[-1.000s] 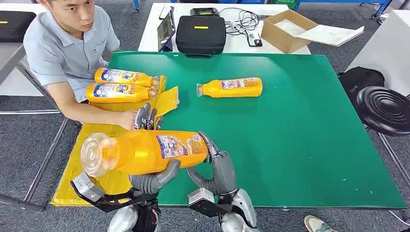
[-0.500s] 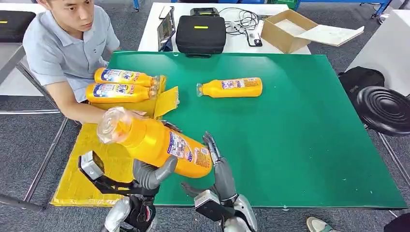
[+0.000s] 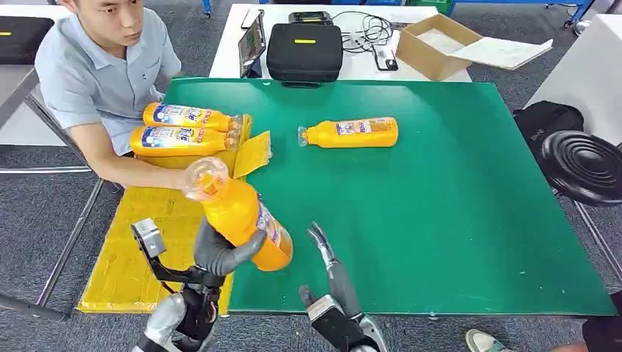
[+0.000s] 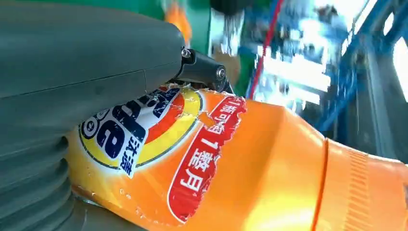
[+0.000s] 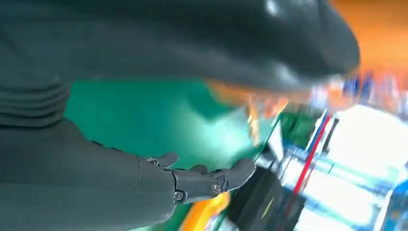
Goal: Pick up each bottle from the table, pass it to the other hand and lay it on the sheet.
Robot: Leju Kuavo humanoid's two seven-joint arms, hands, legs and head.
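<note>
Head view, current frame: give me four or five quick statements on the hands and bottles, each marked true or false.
1. The left hand grips an orange bottle. True.
2. The right hand also holds that bottle. False: it holds nothing, fingers extended, apart from the bottle.
3. Two bottles lie on the yellow sheet near the person. True.
4. The green table holds no bottle. False: one bottle lies on its side there.
5. The held bottle lies flat on the sheet. False: it is raised and tilted.
</note>
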